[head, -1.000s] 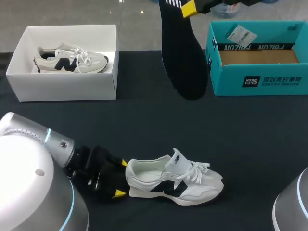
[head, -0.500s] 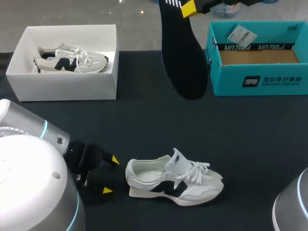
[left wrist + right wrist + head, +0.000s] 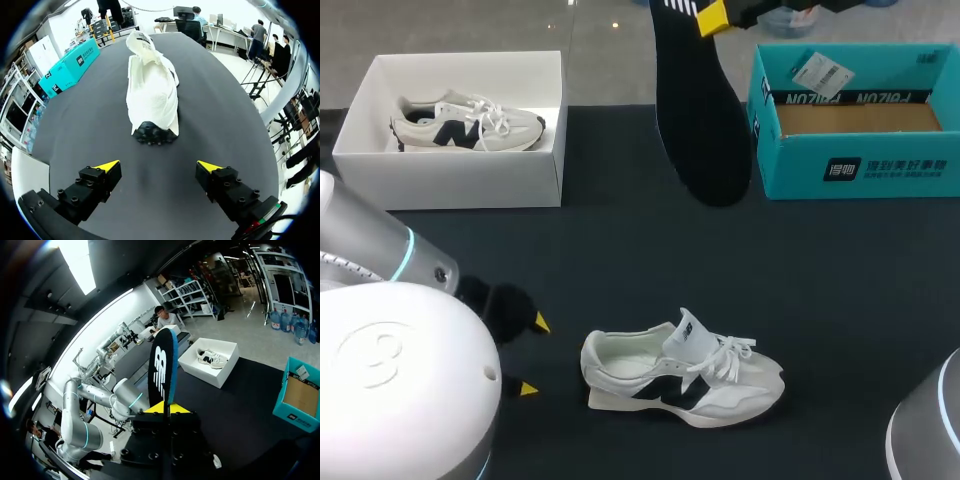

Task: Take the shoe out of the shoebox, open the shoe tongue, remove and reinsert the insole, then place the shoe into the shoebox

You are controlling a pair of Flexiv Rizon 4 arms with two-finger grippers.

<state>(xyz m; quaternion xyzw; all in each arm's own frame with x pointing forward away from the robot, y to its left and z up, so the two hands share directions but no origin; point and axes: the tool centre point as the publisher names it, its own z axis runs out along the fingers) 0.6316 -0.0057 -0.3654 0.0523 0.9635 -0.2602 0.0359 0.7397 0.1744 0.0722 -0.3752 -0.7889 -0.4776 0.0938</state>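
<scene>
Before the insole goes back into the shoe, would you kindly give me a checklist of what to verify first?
1. Right claw grips the black foam insole: ok, shut on it, held above the table.
2. White sneaker with black logo stands on its sole on the dark table: ok.
3. Sneaker's tongue raised, opening free: ok.
4. Left claw steadies the sneaker: not ok, open, behind the heel, not touching.
5. Insole's toe end matches the sneaker's toe: cannot tell.
6. Teal cardboard shoebox open for the return: ok.
</scene>
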